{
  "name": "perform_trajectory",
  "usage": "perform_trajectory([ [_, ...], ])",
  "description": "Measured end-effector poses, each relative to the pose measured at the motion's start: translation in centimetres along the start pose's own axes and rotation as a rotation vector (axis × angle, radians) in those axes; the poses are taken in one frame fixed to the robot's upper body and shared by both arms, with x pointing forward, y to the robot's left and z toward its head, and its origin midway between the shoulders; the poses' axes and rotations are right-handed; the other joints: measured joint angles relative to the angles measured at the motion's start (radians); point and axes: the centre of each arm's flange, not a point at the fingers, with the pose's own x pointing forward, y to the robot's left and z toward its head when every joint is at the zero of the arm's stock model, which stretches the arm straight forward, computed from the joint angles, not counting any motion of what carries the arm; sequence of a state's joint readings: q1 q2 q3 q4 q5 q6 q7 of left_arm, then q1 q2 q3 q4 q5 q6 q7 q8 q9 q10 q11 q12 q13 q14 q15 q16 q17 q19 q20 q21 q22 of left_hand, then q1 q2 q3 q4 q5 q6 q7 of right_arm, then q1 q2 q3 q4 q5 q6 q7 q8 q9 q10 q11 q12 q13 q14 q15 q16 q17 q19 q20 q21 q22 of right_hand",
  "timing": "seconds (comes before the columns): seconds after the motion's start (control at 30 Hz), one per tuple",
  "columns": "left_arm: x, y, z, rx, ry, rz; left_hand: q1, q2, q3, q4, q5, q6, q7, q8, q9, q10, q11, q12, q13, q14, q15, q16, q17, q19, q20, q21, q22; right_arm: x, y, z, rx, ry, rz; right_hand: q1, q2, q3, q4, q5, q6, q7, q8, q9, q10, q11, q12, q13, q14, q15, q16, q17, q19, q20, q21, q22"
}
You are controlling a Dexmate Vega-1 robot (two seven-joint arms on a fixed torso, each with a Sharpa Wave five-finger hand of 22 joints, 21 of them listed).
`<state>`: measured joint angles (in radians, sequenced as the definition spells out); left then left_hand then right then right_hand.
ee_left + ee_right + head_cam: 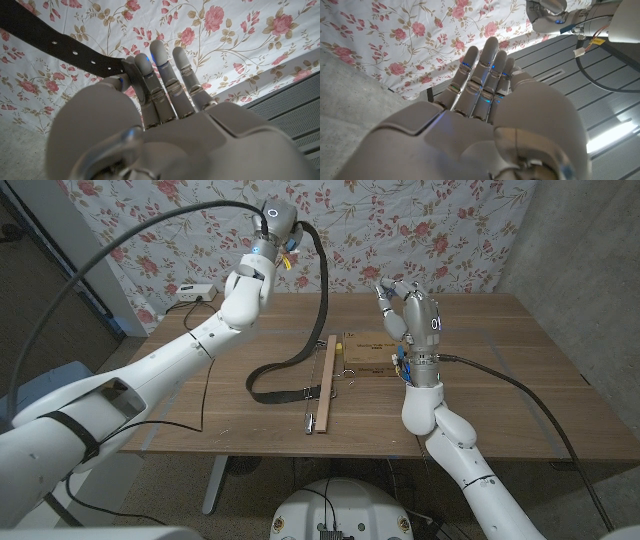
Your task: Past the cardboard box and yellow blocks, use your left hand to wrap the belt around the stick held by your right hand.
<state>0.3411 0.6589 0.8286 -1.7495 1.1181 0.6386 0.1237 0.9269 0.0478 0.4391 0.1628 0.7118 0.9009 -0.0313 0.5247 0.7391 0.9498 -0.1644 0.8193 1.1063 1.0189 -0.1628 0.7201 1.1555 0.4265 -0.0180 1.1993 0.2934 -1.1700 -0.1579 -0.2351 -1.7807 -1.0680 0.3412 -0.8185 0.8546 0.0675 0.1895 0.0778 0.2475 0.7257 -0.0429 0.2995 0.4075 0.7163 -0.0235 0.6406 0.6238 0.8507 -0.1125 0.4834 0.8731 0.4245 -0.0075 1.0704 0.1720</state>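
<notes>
Raising my left hand [272,242] high over the table's [520,370] far edge, I grip one end of the belt [290,365], which hangs down to the wood. Its buckle end touches the stick [325,383] lying flat. My right hand [412,305] stands raised, fingers together, holding nothing.

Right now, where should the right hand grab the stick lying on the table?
Probably near the stick's far end, coming down from above on its right side. It lies flat and lengthwise, running away from the robot, and the belt crosses its near half, so the far part looks freest. The right hand is raised, mostly closed, holding nothing.
</notes>
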Motion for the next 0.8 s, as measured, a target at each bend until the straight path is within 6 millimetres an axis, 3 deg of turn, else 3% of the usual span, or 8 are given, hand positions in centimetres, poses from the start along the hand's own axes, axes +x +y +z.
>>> perform_trajectory([
  [0.1, -0.3, -0.1, -0.4, -0.001, 0.005, 0.002, 0.000, 0.000, 0.000, 0.000, 0.000, 0.001, 0.001, -0.001, 0.000, 0.003, -0.001, 0.000, 0.003, 0.000, 0.000, 0.000, 0.000, 0.000, 0.000, 0.000, -0.001, -0.1, 0.6, 0.3, -0.060, 0.037, 0.075, -0.068, -0.032, -0.031, 0.026, -0.004, -0.024, 0.015, -0.031, -0.023, -0.030, 0.027, -0.027, -0.028, -0.028, 0.013, -0.040, -0.036, -0.010, 0.025, -0.019, 0.000],
  [0.17, -0.5, 0.0, -0.7, -0.009, 0.009, 0.011, 0.000, 0.000, 0.000, 0.000, 0.000, 0.001, 0.001, -0.001, 0.000, 0.002, -0.002, 0.000, 0.003, 0.000, 0.000, 0.000, 0.000, 0.000, 0.000, 0.002, -0.001, 0.1, -0.2, 2.8, -0.070, 0.063, 0.098, -0.094, -0.043, -0.041, 0.035, -0.008, -0.035, 0.026, -0.044, -0.031, -0.044, 0.041, -0.038, -0.040, -0.043, 0.018, -0.055, -0.049, -0.011, 0.028, -0.025, 0.000],
  [0.3, -0.8, 0.0, -1.2, -0.007, 0.013, 0.010, 0.000, 0.000, 0.000, 0.000, 0.000, 0.002, 0.002, -0.001, 0.000, 0.003, -0.003, 0.000, 0.003, 0.000, 0.000, 0.000, 0.000, -0.004, 0.004, 0.008, -0.001, -0.3, 1.2, 1.0, -0.188, 0.137, 0.233, -0.146, -0.061, -0.065, 0.051, -0.010, -0.058, 0.049, -0.065, -0.046, -0.075, 0.066, -0.062, -0.061, -0.077, 0.027, -0.088, -0.080, -0.022, 0.046, -0.045, 0.000],
  [0.33, -0.9, 0.0, -1.3, -0.018, 0.016, 0.019, 0.000, 0.000, 0.000, 0.000, -0.001, 0.002, 0.002, -0.001, 0.000, 0.003, -0.003, 0.000, 0.003, 0.000, 0.000, 0.000, 0.000, -0.004, 0.004, 0.008, -0.001, 0.3, -0.3, 3.7, -0.168, 0.147, 0.215, -0.165, -0.067, -0.076, 0.055, -0.012, -0.067, 0.058, -0.073, -0.051, -0.090, 0.074, -0.073, -0.068, -0.095, 0.030, -0.102, -0.091, -0.027, 0.052, -0.053, 0.000],
  [0.37, -1.0, 0.0, -1.4, -0.020, 0.017, 0.022, 0.000, 0.000, 0.000, 0.000, -0.001, 0.003, 0.003, -0.001, 0.000, 0.003, -0.003, 0.000, 0.003, 0.000, 0.000, 0.000, 0.000, -0.004, 0.004, 0.008, -0.001, 0.5, -0.6, 4.3, -0.178, 0.160, 0.229, -0.183, -0.072, -0.083, 0.060, -0.012, -0.081, 0.062, -0.081, -0.055, -0.103, 0.079, -0.083, -0.076, -0.113, 0.034, -0.117, -0.102, -0.031, 0.055, -0.061, 0.000],
  [0.53, -1.2, 0.1, -1.7, -0.026, 0.021, 0.029, 0.000, 0.000, 0.000, 0.000, -0.001, 0.003, 0.003, -0.004, 0.002, 0.003, -0.003, 0.000, 0.003, 0.000, 0.000, -0.008, 0.004, -0.004, 0.004, 0.008, -0.005, 0.6, -1.0, 4.5, -0.269, 0.240, 0.347, -0.244, -0.090, -0.118, 0.063, -0.012, -0.202, 0.094, -0.119, -0.069, -0.204, 0.097, -0.144, -0.111, -0.199, 0.048, -0.180, -0.148, -0.057, 0.081, -0.110, 0.000],
  [0.67, -1.3, 0.0, -1.8, -0.031, 0.022, 0.033, 0.000, 0.000, 0.000, 0.000, -0.001, 0.003, 0.003, -0.004, 0.005, 0.003, -0.003, -0.007, 0.003, 0.003, -0.003, -0.008, 0.004, -0.004, 0.004, 0.008, -0.006, 0.5, -1.2, 4.9, -0.302, 0.283, 0.431, -0.250, -0.094, -0.123, 0.057, -0.012, -0.238, 0.100, -0.118, -0.069, -0.236, 0.102, -0.161, -0.121, -0.223, 0.055, -0.195, -0.155, -0.064, 0.077, -0.128, 0.000],
  [0.8, -1.5, 0.0, -2.0, -0.034, 0.022, 0.036, 0.000, 0.000, 0.000, 0.000, -0.001, 0.003, 0.003, -0.004, 0.005, 0.003, -0.003, -0.007, 0.003, 0.003, -0.003, -0.008, 0.005, -0.004, 0.004, 0.008, -0.006, 0.0, -1.0, 5.1, -0.340, 0.330, 0.559, -0.256, -0.101, -0.131, 0.050, -0.011, -0.200, 0.108, -0.085, -0.065, -0.193, 0.108, -0.142, -0.123, -0.178, 0.059, -0.175, -0.150, -0.056, 0.081, -0.138, 0.000],
])
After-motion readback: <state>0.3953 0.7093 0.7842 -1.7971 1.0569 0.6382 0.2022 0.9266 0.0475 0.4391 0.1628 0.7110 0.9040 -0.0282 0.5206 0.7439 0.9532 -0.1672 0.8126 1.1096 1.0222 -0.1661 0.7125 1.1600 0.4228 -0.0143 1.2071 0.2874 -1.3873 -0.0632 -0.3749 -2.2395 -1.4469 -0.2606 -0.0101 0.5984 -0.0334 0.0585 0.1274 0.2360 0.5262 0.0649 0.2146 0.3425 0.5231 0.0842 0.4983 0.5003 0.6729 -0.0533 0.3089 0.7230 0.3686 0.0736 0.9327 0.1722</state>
